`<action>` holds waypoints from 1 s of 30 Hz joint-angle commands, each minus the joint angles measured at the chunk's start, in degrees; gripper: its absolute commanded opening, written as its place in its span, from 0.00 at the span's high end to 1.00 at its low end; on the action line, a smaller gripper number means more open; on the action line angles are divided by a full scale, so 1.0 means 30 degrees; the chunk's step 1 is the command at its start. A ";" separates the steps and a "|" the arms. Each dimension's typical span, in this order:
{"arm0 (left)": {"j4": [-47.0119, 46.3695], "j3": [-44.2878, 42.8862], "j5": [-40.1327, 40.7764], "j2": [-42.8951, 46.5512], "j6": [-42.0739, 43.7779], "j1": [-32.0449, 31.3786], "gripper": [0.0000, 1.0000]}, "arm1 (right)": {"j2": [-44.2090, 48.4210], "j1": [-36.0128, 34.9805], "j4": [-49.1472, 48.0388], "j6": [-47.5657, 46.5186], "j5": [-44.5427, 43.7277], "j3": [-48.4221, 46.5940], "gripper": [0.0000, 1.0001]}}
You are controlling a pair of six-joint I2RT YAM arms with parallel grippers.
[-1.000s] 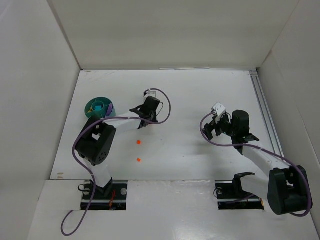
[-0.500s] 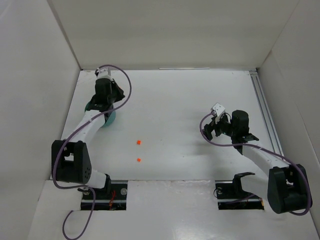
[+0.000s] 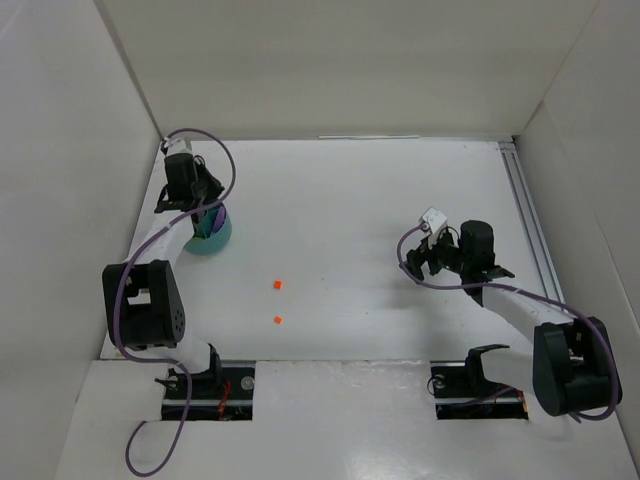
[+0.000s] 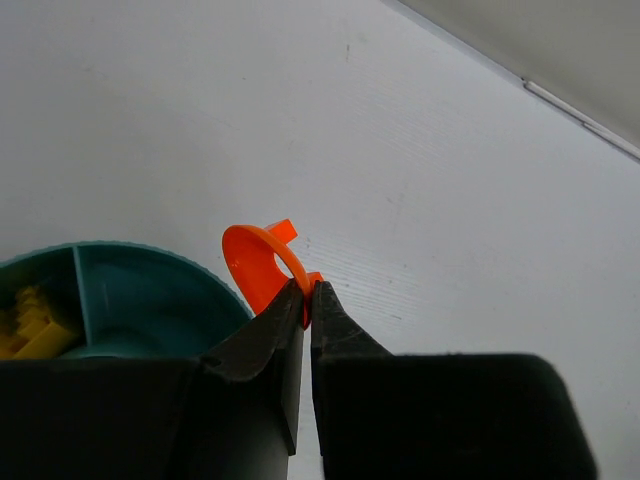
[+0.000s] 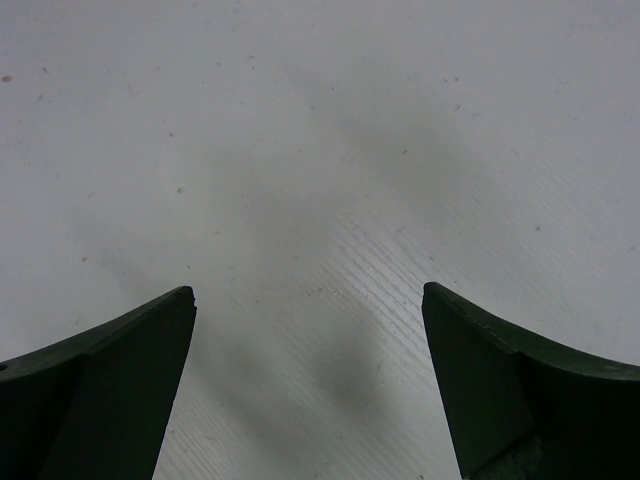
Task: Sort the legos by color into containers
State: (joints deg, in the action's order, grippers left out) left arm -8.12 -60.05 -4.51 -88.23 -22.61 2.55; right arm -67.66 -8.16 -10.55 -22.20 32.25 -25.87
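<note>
While its jaws stay pinched shut on a curved orange lego (image 4: 255,268), the left gripper (image 4: 308,290) hangs at the teal tub (image 4: 150,300) near the far-left corner of the table (image 3: 400,180), having swung there from mid-table within the last second; the drop looks close, with only the release left. Two more orange legos (image 3: 275,285) lie near the table's middle, well apart from the tub. The right gripper (image 5: 307,290) idles wide open over bare surface, holding nothing, barely shifted. Whether the piece sits over a compartment or just past the rim is hard to judge: the gripper's body cuts off most of the tub, and the arm covers part of it from above.
</note>
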 commanded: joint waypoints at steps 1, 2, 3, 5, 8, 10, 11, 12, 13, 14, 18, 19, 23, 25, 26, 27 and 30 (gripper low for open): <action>-0.1161 -0.0082 -0.0224 0.0346 -0.0490 0.0528 1.00 | -0.0006 0.0172 -0.0410 -0.0219 0.0559 -0.0811 0.01; -0.1161 -0.0080 -0.0224 0.0346 -0.0722 0.0702 1.00 | -0.0006 0.0172 -0.0410 -0.0219 0.0559 -0.0811 0.01; -0.1161 -0.0080 -0.0224 0.0346 -0.0725 0.0704 1.00 | -0.0006 0.0172 -0.0410 -0.0219 0.0559 -0.0811 0.01; -0.0929 -0.0080 0.0184 0.0346 -0.0928 0.0878 1.00 | -0.0211 0.0172 -0.0410 -0.0219 0.0559 -0.0811 0.01; -0.0721 -0.0080 0.0772 0.0346 -0.1281 0.0880 1.00 | -0.0211 0.0172 -0.0410 -0.0219 0.0383 -0.0811 0.01; -0.0431 -0.0080 0.0975 0.0346 -0.1513 0.1083 1.00 | -0.0211 0.0172 -0.0410 -0.0219 0.0383 -0.0811 0.01; -0.0225 -0.0080 0.0977 0.0346 -0.1516 0.1085 1.00 | -0.0211 0.0172 -0.0410 -0.0219 0.0383 -0.0811 0.01; -0.0223 -0.0254 0.0977 0.0172 -0.1516 0.1085 1.00 | -0.0211 0.0172 -0.0410 -0.0219 0.0383 -0.0811 0.01; -0.0020 -0.0256 0.0977 0.0170 -0.1516 0.1085 1.00 | -0.0211 0.0172 -0.0410 -0.0219 0.0383 -0.0811 0.01; -0.0018 -0.0430 0.0977 0.0170 -0.1516 0.1259 1.00 | -0.0211 0.0172 -0.0410 -0.0219 0.0383 -0.0811 0.01; 0.0361 -0.0637 0.0977 -0.0035 -0.1721 0.1261 1.00 | -0.0211 0.0172 -0.0410 -0.0219 0.0383 -0.0811 0.01; 0.0537 -0.0840 0.0977 -0.0035 -0.1721 0.1261 1.00 | -0.0211 0.0172 -0.0410 -0.0219 0.0383 -0.0811 0.01; 0.0539 -0.0842 0.0743 -0.0211 -0.1721 0.1261 1.00 | -0.0035 0.0172 -0.0410 -0.0219 0.0383 -0.0811 0.01; 0.0714 -0.0842 0.0743 -0.0211 -0.1721 0.1261 1.00 | -0.0035 0.0172 -0.0410 -0.0219 0.0383 -0.0811 0.01; 0.0714 -0.0842 0.0743 -0.0211 -0.1721 0.1261 1.00 | -0.0035 0.0172 -0.0410 -0.0219 0.0383 -0.0811 0.01; 0.0714 -0.0842 0.0743 -0.0211 -0.1721 0.1261 0.98 | -0.0035 0.0172 -0.0410 -0.0219 0.0383 -0.0811 0.01; 0.0890 -0.1018 0.0743 -0.0211 -0.1721 0.1261 0.88 | -0.0035 0.0172 -0.0410 -0.0219 0.0383 -0.0811 0.01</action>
State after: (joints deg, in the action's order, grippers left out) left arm -5.26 -60.10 -2.20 -89.52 -27.53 6.11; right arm -68.27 -8.16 -10.55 -22.31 32.40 -26.20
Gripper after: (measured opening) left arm 0.112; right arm 0.992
